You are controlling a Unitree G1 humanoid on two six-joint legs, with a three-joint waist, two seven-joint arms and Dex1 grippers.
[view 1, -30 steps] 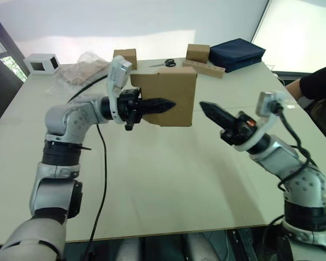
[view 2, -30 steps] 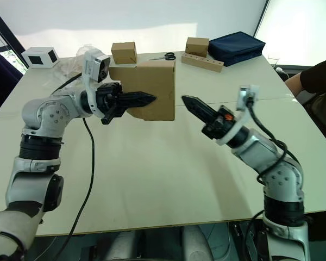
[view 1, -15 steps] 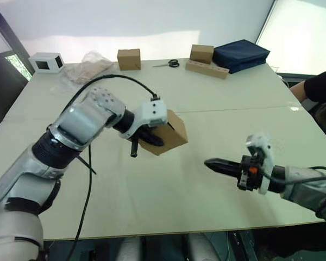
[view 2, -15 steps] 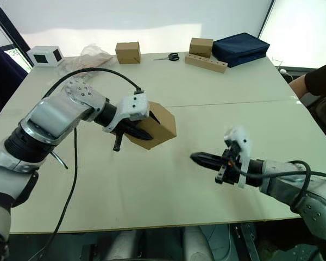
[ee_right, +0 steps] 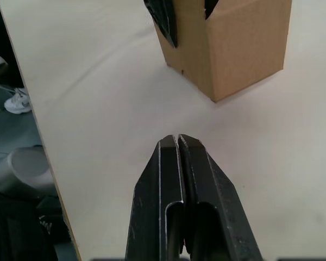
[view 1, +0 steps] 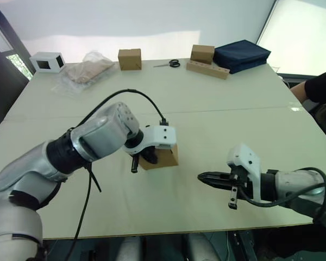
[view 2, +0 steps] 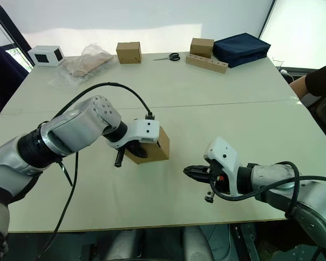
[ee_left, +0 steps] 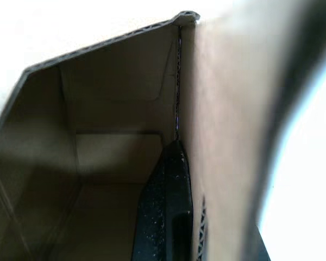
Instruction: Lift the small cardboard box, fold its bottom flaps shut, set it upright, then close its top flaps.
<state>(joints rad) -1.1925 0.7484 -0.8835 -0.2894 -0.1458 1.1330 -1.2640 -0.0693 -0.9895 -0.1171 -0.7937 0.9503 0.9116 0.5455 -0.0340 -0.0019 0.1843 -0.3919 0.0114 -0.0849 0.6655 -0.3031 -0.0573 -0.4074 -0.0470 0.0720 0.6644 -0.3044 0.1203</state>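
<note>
Small cardboard box (view 2: 152, 150) resting near the table's (view 2: 206, 103) front middle, one wall pinched by the left gripper (view 2: 136, 152) with 1 finger (ee_left: 165, 212) inside, right gripper (ee_right: 179, 142) apart, fingers pressed together, holding nothing.

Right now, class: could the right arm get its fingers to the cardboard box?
Probably yes. The right gripper points at the cardboard box across bare table; the left gripper holds its other side.
</note>
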